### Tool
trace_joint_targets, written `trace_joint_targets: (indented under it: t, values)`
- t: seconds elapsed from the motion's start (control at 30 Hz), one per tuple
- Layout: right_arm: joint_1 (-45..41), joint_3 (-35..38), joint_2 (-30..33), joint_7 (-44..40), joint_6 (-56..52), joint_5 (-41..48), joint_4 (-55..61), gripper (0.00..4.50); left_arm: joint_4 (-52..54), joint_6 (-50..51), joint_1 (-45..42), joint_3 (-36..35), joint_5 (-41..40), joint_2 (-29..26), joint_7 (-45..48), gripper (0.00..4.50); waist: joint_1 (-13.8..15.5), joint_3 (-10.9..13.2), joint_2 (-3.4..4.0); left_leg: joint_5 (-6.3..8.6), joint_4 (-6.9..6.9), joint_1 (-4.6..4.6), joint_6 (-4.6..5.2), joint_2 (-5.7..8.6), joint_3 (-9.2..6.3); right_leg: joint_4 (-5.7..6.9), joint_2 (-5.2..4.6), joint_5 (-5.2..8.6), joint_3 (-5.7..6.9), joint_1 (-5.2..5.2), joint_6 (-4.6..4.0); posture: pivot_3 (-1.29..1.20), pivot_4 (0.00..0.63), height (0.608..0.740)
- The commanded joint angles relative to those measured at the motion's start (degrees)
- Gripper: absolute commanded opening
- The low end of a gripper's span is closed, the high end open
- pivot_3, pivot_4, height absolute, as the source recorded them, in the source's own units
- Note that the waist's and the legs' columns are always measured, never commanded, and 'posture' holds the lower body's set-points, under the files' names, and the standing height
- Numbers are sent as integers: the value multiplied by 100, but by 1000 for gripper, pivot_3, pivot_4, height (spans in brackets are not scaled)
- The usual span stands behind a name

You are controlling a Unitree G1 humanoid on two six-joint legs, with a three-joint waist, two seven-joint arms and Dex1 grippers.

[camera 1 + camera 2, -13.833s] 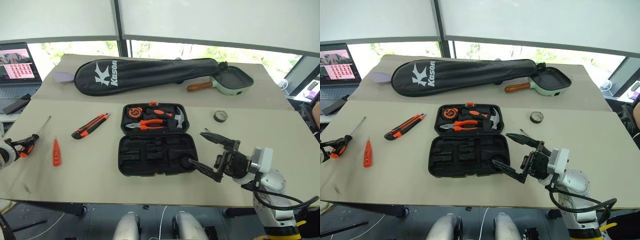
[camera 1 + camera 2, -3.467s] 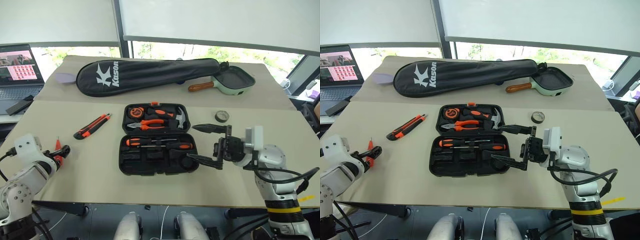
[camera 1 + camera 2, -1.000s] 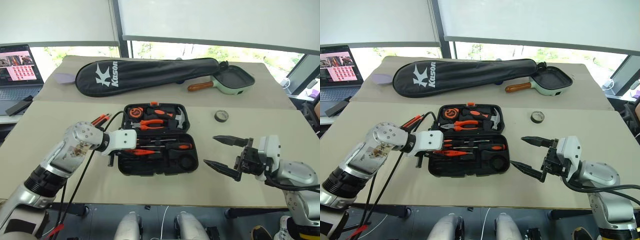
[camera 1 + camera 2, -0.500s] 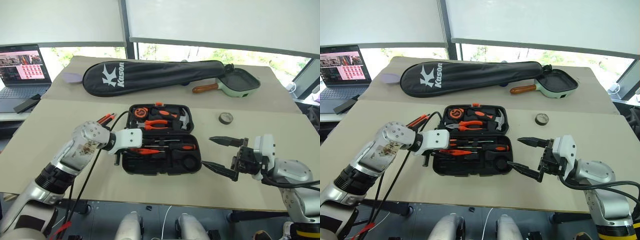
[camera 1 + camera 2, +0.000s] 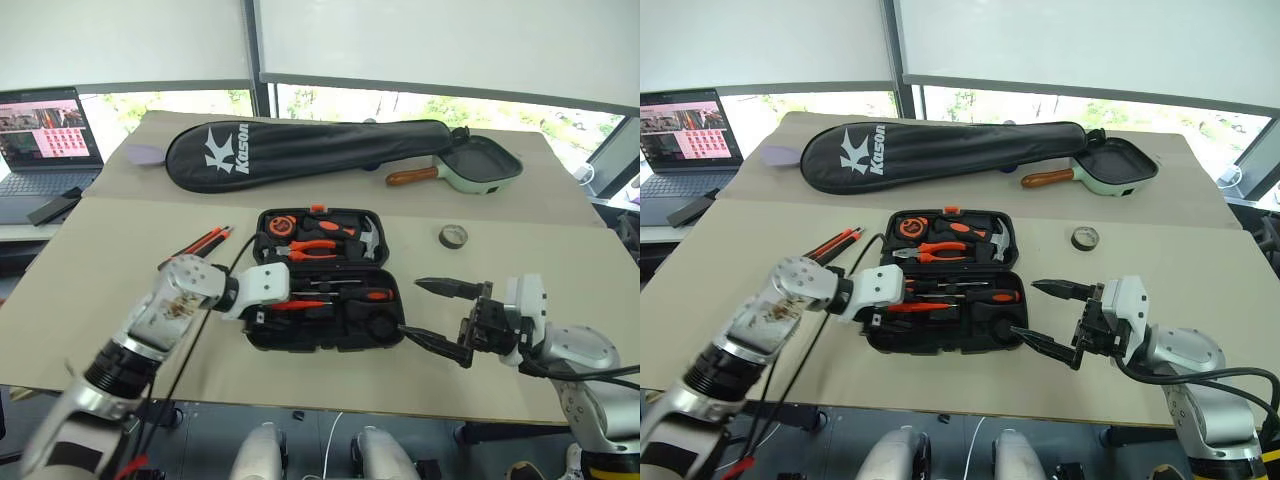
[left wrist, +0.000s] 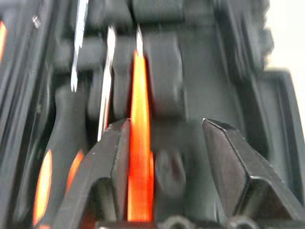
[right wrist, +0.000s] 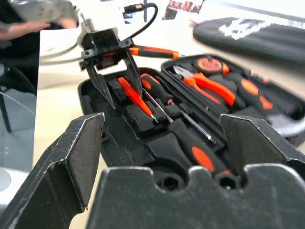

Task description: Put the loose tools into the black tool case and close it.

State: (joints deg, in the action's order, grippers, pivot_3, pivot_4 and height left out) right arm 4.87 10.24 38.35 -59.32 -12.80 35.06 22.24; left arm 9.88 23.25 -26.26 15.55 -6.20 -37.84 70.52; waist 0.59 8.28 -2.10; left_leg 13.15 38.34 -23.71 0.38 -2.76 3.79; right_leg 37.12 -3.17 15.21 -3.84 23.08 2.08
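The black tool case [image 5: 262, 338] lies open mid-table. Two screwdrivers [image 5: 345, 293] rest in slots of its near half. Beside them lies the small orange tester screwdriver [image 7: 136, 98]. My left gripper [image 5: 260, 312] hovers over the case's left end, fingers apart. In the left wrist view the tester [image 6: 139, 157] runs along one finger, with a wide gap to the other. The utility knife [image 5: 205, 240] lies left of the case, partly behind my left arm. The tape roll [image 5: 452, 236] sits to the right. My right gripper [image 5: 412, 307] stands open and empty just right of the case.
Pliers [image 5: 312, 248], a hammer and a tape measure fill the case's far half. A long black racket bag [image 5: 300, 150] and a green pan [image 5: 485, 165] lie at the back. A laptop [image 5: 40, 130] stands far left. A black cable hangs from my left arm.
My left gripper's fingers have spread apart over the case, and the tester now lies in it. The left hand has shifted slightly right. The right gripper has stayed put.
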Motion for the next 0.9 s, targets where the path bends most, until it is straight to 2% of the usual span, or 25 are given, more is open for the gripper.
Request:
trace_joint_targets:
  t: [0.03, 0.2, 0.23, 0.27, 0.4, 0.43, 0.67, 0.9]
  values:
    - [169, 275, 106, 63, -108, 186, 315, 4500, 323, -428, 235, -561, -441, -42, -96, 2399, -6, -1, 2, 0, 1, -7, 0, 1, -11, 3, -1, 0, -2, 7, 0, 0, 150, 740]
    - [182, 256, 126, 37, -162, 194, 329, 4500, -62, -996, 518, -907, -648, 180, -376, 2399, -22, 0, 1, 0, 10, -2, 0, 1, -12, 5, 1, -3, -2, 1, 0, 0, 150, 740]
    - [178, 252, 128, 29, -167, 190, 321, 4500, -176, -1092, 532, -952, -669, 238, -444, 1885, -19, 0, 1, 0, 11, -2, 0, 1, -11, 5, 1, -3, -2, 0, 1, 0, 150, 740]
    - [172, 245, 126, 26, -172, 186, 316, 4500, -317, -1186, 538, -997, -709, 317, -485, 1662, -14, 0, 1, 0, 15, -2, 0, 1, -11, 5, 1, -3, -1, -1, 1, 0, 150, 740]
    - [188, 201, 82, 42, -171, 164, 319, 4500, -912, -1467, 498, -1089, -836, 702, -672, 172, 7, 0, 1, 0, 27, -8, 1, 3, -6, 4, 1, -5, 3, -4, 5, 0, 150, 740]
    - [200, 194, 70, 46, -162, 157, 322, 4500, -1011, -1494, 474, -1096, -847, 778, -716, 25, 6, 0, 1, 1, 30, -8, 2, 3, -5, 4, 0, -5, 3, -4, 5, 0, 150, 740]
    - [249, 181, 8, 77, -113, 138, 340, 4500, -1451, -1691, 377, -821, -580, 970, -847, 25, 1, 0, 1, 2, 33, -10, 3, 3, -4, 5, 2, -7, 4, -4, 6, 0, 150, 740]
    - [294, 211, -27, 91, -86, 140, 353, 4500, -1231, -1494, 487, -516, -505, 772, -631, 25, 0, -1, 2, 2, 34, -9, 3, 3, -4, 5, 2, -7, 4, -7, 7, 0, 150, 740]
